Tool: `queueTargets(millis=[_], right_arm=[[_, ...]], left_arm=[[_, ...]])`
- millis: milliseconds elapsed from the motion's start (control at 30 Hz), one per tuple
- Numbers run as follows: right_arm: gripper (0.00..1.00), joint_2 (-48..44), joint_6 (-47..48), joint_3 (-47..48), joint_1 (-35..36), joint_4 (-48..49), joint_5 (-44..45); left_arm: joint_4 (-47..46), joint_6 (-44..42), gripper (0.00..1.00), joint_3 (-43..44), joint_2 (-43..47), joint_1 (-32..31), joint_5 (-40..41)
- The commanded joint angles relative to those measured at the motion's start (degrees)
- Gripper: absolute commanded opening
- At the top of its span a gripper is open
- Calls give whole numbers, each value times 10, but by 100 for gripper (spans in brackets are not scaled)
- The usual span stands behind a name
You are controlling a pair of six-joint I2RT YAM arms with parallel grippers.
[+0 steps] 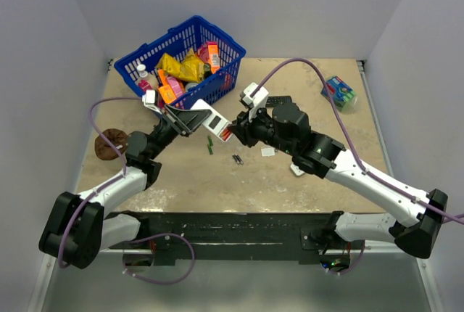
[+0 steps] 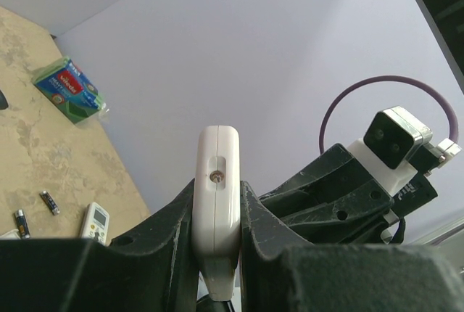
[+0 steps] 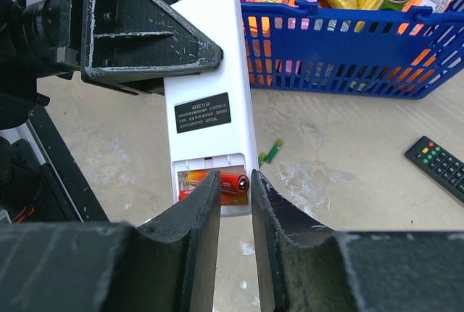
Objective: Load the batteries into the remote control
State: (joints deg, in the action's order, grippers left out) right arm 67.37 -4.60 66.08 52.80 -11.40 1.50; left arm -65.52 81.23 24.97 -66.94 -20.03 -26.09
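Note:
My left gripper (image 1: 190, 120) is shut on the white remote control (image 1: 215, 125) and holds it in the air over the table's middle. In the left wrist view the remote (image 2: 216, 203) shows edge-on, clamped between the fingers (image 2: 167, 247). In the right wrist view its back (image 3: 206, 72) faces me, with the battery bay open at the lower end. A red-orange battery (image 3: 232, 181) lies across the bay, with red showing below it. My right gripper (image 3: 235, 178) is right at the bay, jaws a narrow gap apart and empty; its left finger (image 3: 206, 203) covers part of the battery.
A green battery (image 1: 210, 145) and dark batteries (image 1: 237, 159) lie on the table below the grippers. A blue basket (image 1: 181, 36) of packets stands at the back left. A black remote (image 1: 278, 100), a sponge pack (image 1: 338, 92) and a brown object (image 1: 111, 143) are nearby.

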Motion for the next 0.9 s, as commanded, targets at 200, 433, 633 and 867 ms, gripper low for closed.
queueTargets(millis=[200, 433, 633, 867], right_arm=[[17, 21, 17, 8, -1, 7, -51], [11, 36, 16, 9, -1, -7, -69], [8, 43, 8, -5, -2, -8, -85], [0, 62, -15, -26, -1, 3, -80]], left_arm=[[-76, -4, 0, 40, -13, -3, -8], [-104, 0, 0, 40, -13, -3, 2], [-139, 7, 0, 40, -18, -3, 24], [-202, 24, 0, 49, -36, -4, 34]])
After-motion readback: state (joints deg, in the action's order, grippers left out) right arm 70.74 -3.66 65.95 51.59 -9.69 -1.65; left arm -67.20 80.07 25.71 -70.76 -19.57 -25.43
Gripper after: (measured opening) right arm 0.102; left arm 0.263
